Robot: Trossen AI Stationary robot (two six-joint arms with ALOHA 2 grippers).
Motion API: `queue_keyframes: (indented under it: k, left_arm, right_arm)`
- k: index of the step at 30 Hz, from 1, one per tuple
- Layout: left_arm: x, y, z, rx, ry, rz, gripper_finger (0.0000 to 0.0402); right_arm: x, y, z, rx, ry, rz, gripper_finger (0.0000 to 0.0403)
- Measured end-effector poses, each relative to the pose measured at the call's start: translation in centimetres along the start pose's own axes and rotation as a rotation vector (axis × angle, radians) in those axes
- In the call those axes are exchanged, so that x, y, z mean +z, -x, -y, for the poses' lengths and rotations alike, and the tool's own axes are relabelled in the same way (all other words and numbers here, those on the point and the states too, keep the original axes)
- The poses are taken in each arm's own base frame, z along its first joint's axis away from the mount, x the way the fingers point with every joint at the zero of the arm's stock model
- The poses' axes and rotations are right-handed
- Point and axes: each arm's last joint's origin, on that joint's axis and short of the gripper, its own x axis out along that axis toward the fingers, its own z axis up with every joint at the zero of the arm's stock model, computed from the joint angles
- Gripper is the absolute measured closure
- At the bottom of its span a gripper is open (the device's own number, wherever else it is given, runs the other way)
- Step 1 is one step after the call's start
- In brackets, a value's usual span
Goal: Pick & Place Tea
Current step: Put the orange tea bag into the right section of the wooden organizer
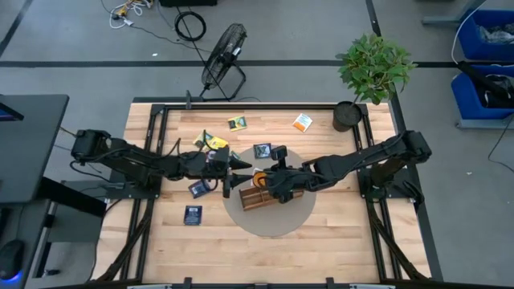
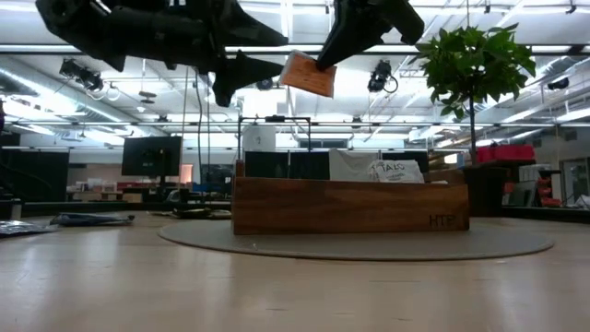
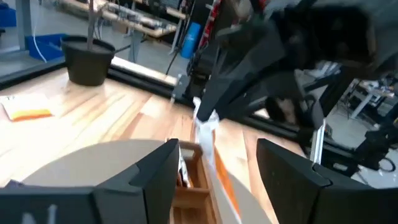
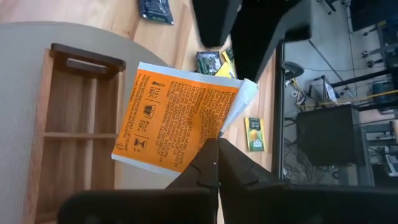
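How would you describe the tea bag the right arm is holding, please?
Find the wooden tray on the round grey mat mid-table. Above it, the right gripper pinches an orange tea bag by its edge. It alone is in the air; the others lie on the table or stand in the tray.

The wooden tray (image 2: 350, 207) is branded "HTP".

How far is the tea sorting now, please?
Done: at least two sachets stand in the wooden tray. In hand: the right hand pinches an orange sachet above the tray; the left hand is open beside it. Left: several sachets lie on the table.
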Motion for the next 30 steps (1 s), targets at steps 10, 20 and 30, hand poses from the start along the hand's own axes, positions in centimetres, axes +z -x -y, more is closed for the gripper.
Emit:
queue_keyframes:
  k: [10, 20, 30]
  left_arm:
    - [0.1, -0.9, 0.0, 0.006, -0.035, -0.009, 0.0238]
    - [0.1, -0.9, 0.1, -0.004, -0.110, -0.015, 0.0393]
    - [-0.4, -0.8, -0.2, 0.077, -0.185, -0.051, 0.0399]
  right_arm:
    - [0.2, 0.1, -0.1, 0.001, 0.004, 0.016, 0.0403]
    - [0.6, 0.1, 0.0, 0.015, 0.004, 0.062, 0.0402]
    - [-0.3, 2.4, 0.7, 0.156, -0.131, 0.073, 0.0323]
